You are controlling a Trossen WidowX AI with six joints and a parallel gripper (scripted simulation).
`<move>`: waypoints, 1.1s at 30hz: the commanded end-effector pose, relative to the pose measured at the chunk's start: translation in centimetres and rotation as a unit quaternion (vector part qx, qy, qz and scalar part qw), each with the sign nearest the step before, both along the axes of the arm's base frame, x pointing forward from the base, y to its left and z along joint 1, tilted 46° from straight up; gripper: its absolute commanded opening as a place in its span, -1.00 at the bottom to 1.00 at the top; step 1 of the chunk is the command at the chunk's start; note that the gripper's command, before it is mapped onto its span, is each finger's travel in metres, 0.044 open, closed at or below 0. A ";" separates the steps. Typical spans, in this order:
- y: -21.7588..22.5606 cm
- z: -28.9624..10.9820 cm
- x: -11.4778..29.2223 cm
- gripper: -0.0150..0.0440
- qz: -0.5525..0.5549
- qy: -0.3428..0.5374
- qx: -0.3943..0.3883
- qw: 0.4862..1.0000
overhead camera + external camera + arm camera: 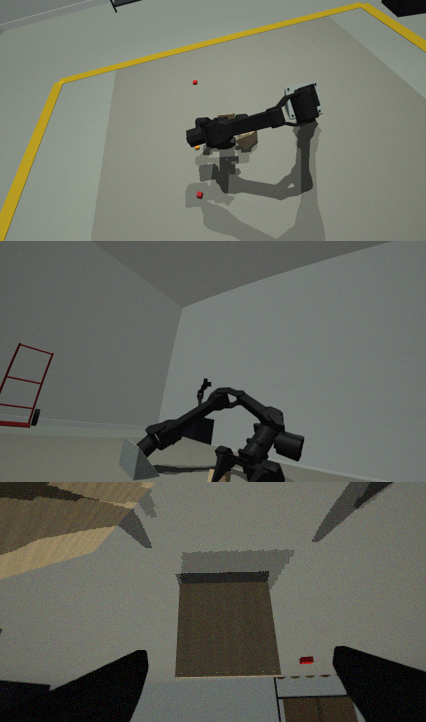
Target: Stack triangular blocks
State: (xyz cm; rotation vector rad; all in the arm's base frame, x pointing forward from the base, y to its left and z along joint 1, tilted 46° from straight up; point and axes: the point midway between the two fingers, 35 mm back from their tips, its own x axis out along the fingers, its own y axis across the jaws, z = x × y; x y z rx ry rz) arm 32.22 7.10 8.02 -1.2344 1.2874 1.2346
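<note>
Two tan triangular blocks lie apart on the table. One block lies flat below my gripper, mostly hidden behind the arm in the top view. The other block's corner shows at the bottom edge of the exterior view. The other block lies a short way off, beside the arm. My gripper is open wide and empty. It hangs above the first block, with a finger to either side in the wrist view, touching nothing.
A small orange cube lies near the wrist. Two small red cubes lie farther off; one shows in the wrist view. The arm's base plate is at the right. A yellow border marks the table edge.
</note>
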 end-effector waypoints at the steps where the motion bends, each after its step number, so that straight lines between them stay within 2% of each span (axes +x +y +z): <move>1: -0.1 -1.1 -0.1 1.00 -0.001 0.005 -0.003 1.000; 33: -0.5 -6.2 -0.7 1.00 -0.002 0.006 -0.003 1.000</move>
